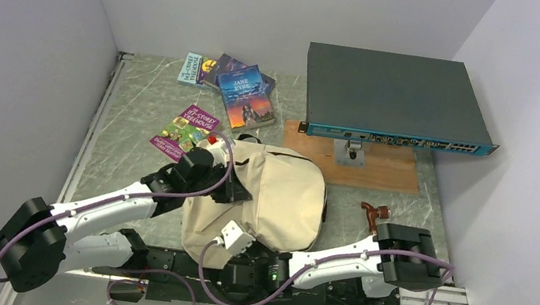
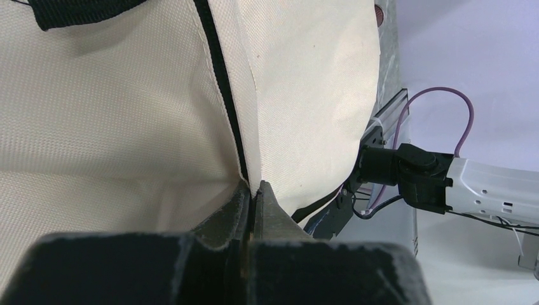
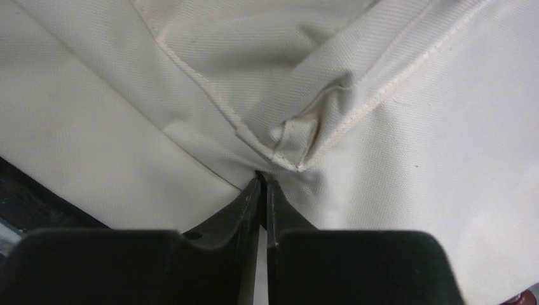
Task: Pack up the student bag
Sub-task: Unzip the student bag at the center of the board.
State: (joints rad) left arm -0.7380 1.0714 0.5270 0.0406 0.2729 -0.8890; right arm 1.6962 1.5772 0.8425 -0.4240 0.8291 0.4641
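The student bag [image 1: 289,195] lies just beside the wooden board [image 1: 383,172], off its near left corner. The left gripper [image 2: 256,189] sits on the side of the bag farthest from the board, its 2 fingers pressed together on cream fabric next to a dark zipper line. The right gripper [image 3: 262,179] is at the bag's near edge, away from the board. Its 2 fingers almost touch as they pinch a stitched fold.
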